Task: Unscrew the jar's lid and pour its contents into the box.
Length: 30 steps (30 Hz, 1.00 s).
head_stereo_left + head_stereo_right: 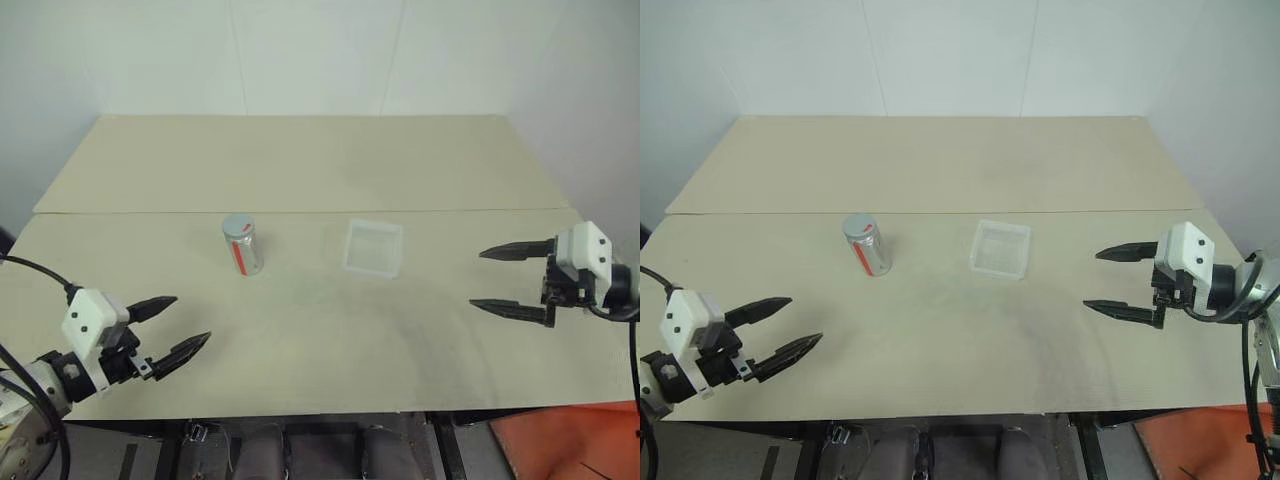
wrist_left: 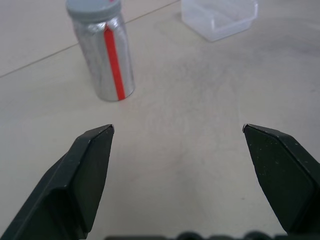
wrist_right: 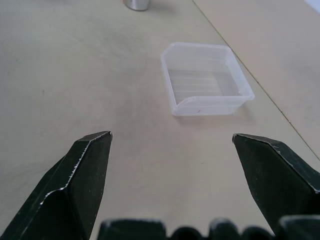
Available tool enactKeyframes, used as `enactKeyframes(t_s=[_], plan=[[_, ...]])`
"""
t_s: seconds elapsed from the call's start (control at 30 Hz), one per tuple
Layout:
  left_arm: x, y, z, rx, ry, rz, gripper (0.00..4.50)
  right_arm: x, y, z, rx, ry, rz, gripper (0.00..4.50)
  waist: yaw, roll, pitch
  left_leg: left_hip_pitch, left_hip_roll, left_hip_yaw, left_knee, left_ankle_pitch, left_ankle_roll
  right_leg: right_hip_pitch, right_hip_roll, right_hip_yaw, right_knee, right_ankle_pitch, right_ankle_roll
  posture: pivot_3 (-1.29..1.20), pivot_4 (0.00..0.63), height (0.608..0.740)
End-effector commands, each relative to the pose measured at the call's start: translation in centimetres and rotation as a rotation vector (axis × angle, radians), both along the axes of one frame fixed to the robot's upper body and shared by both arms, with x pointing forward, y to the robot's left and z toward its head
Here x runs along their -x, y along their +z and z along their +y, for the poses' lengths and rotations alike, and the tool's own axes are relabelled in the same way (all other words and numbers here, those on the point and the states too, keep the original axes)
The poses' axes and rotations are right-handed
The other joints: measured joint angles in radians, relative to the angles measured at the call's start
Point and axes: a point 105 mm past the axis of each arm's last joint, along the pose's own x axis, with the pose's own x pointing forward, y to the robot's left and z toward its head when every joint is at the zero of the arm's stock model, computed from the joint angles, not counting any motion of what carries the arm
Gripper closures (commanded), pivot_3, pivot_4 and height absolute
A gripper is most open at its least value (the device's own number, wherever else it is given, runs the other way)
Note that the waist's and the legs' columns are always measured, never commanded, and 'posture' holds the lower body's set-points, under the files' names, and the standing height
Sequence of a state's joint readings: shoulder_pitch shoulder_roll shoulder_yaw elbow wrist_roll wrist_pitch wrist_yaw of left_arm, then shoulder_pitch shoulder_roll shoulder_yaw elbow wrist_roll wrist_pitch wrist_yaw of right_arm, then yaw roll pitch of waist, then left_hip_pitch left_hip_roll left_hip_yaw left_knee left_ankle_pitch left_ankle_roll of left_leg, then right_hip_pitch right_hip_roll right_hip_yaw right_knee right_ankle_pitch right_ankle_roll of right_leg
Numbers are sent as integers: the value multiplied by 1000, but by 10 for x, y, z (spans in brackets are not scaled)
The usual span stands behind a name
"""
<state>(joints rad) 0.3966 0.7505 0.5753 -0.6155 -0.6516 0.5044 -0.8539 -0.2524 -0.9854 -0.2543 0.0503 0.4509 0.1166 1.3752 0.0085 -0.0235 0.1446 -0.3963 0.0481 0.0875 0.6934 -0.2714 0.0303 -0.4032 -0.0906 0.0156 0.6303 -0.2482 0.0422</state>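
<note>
No readable writing is seen on the jar; just a red stripe on a silvery label. Jar is stood upright near worktop centre, lid seated on top; contents can't be made out. Box is set beside it on the robot's right, apart, nothing seen inside. Left gripper and right gripper are held w/ fingers spread wide, nothing gripped, both well apart from jar and box.

Silver jar, red stripe; grey lid; whitish clear box.
</note>
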Motion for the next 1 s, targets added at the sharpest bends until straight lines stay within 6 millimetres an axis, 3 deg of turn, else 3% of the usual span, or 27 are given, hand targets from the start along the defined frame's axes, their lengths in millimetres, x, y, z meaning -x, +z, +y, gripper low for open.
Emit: enactKeyframes(t_s=[0.03,0.23,0.37,0.57,0.7,0.83,1.0], plan=[[1,7,2,-1,3,-30,17,-6,15,-2,-12,16,-70,0,-4,0,0,0,0,0,0,0,0,0,0,0,0,0,0,0,150,740],[4,-3,2,-7,-21,10,17,-6,29,-19,45,-6,-85,0,-7,1,0,0,0,1,-1,0,0,-1,0,0,0,0,0,0,150,740],[-1,0,6,14,-13,6,17,-1,24,-23,68,-41,-61,0,-3,1,1,-1,0,1,0,0,0,-1,0,0,0,0,0,0,150,740],[-33,4,15,50,145,-91,17,3,6,-18,71,-102,-19,0,1,1,0,0,0,0,0,0,0,1,0,0,0,0,0,0,150,740],[-41,-3,0,232,130,-113,17,8,-11,-10,19,-127,-7,0,-1,1,0,-1,0,0,0,0,0,0,0,0,-1,0,0,0,150,740],[-64,-27,-2,59,221,-175,17,-2,-15,-1,-22,-192,-68,0,2,1,0,-1,-1,1,0,0,-1,0,0,0,0,1,1,0,150,740],[-90,-29,-11,53,250,-285,17,-15,-22,1,-2,-266,-128,0,2,1,0,1,-1,0,0,1,-1,2,0,1,-1,2,0,0,150,740]])
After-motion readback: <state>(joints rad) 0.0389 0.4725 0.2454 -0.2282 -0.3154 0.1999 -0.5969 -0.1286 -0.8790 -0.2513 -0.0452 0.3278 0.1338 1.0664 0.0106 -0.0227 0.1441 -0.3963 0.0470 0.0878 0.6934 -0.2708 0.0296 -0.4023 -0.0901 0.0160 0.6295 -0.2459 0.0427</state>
